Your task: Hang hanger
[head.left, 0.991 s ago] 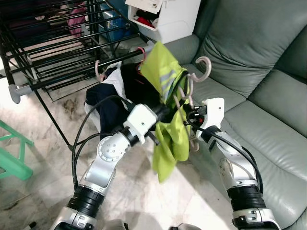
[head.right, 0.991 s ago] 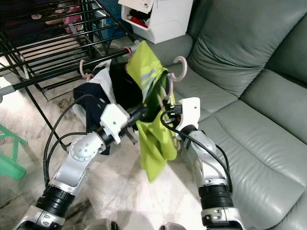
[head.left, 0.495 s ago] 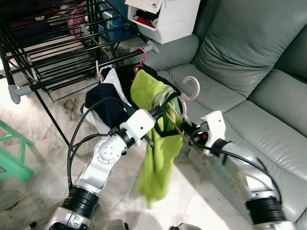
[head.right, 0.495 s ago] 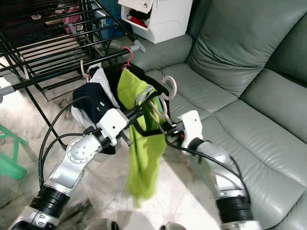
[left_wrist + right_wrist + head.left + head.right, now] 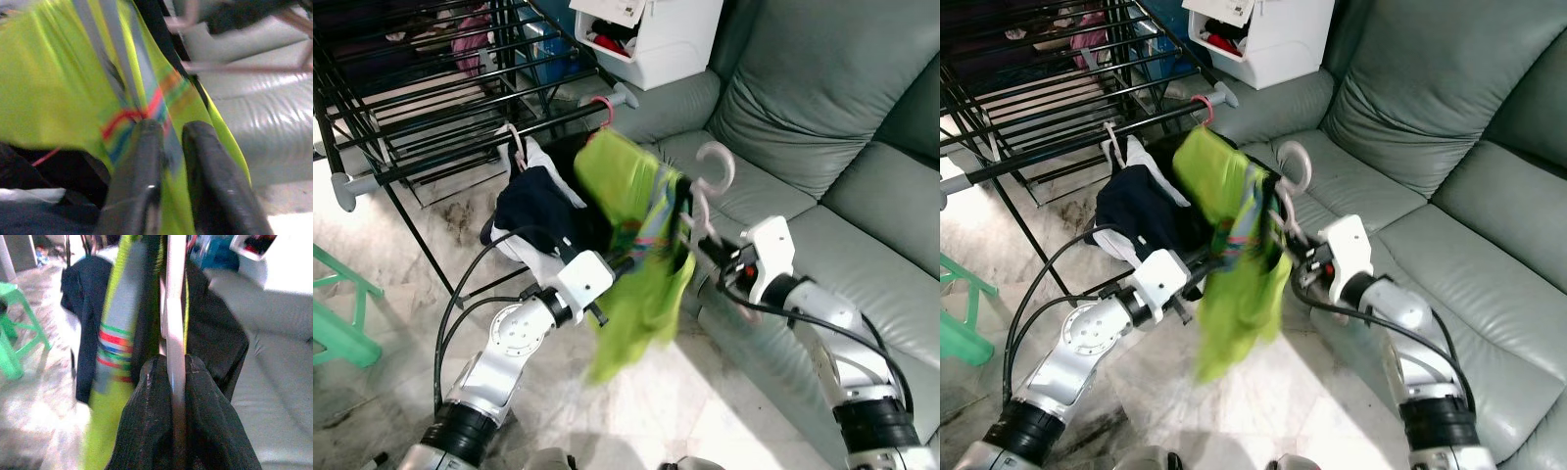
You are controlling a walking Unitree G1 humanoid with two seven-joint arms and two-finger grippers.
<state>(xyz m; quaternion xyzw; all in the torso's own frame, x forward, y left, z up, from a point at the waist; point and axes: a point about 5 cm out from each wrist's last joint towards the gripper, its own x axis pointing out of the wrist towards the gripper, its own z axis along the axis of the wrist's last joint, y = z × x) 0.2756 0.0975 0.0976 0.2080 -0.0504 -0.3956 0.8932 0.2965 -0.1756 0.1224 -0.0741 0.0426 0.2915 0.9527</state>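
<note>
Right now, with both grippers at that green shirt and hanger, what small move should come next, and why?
Probably lift and carry the pink hanger toward the black rack rail. The right gripper is shut on the hanger, the left gripper is open in front of the green shirt, and the hook hangs free of the rail, beside the clothes already hung.

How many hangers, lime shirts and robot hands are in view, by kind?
Hangers: 3 (held hanger, pink hanger, white hanger)
Lime shirt: 1
Hands: 2 (left hand, right hand)
Total: 6
</note>
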